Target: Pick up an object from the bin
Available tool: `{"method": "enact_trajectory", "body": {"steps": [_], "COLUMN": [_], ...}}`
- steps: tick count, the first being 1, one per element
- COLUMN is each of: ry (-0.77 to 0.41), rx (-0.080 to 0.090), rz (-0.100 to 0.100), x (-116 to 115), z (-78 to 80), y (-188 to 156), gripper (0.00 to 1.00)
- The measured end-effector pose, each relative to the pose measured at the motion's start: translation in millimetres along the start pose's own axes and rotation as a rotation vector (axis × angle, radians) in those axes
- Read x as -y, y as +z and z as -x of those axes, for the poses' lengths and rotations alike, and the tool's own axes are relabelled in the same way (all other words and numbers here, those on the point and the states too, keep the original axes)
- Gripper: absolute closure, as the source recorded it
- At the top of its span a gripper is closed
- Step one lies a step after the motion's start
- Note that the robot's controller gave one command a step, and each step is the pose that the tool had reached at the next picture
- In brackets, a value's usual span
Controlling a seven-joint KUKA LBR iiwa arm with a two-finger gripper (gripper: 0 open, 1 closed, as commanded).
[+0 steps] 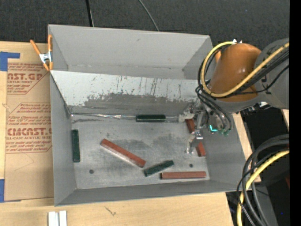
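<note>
My gripper (193, 141) hangs low at the right side of the bin, close to the right wall. Directly under it lies a short red-brown stick (201, 150), slanted; its upper end shows above the gripper and its lower end below, with the middle hidden by the gripper. Just in front, near the bin's front wall, another red-brown stick (183, 175) lies flat. A dark green stick (158, 168) lies tilted to its left.
A longer red-brown stick (122, 153) lies slanted in the middle of the floor. One dark green stick (150, 118) lies along the back wall, and another (75, 145) stands lengthwise by the left wall. The arm, with its orange cover and cables, comes over the right rim.
</note>
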State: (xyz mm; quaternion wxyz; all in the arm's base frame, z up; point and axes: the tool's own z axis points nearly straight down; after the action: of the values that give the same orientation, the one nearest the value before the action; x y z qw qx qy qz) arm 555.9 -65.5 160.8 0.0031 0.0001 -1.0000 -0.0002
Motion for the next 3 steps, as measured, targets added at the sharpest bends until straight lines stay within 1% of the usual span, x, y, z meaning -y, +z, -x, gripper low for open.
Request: {"method": "enact_trajectory", "body": {"steps": [1,2,3], "ry": [-0.001,-0.100,-0.195], "rx": [0.007,0.016,0.008], "rz": [-0.001,-0.003,0.000], "x": [0,-5,-21], "z": [1.8,-3.9,-30.0], "y": [-4,17,60], "gripper": [0.00,0.00,0.00]}}
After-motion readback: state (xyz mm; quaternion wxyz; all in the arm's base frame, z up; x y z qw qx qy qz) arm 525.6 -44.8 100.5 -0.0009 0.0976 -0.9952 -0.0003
